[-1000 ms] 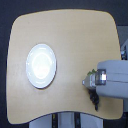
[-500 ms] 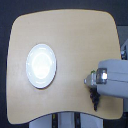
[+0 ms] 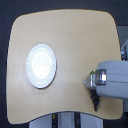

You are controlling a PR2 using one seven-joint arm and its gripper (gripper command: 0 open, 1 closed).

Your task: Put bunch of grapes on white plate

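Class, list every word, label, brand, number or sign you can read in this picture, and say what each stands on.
None can be read. The white plate, the wooden table and the grey arm show no print at this blurry resolution. The dark shape under the hand is too blurred to show any marking.

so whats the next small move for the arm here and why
Probably carry toward the exterior view's left, to the white plate. The plate looks bare, and the gripper sits low at the table's right side with something dark at its tip, possibly the bunch of grapes; the picture is too blurred to confirm a hold.
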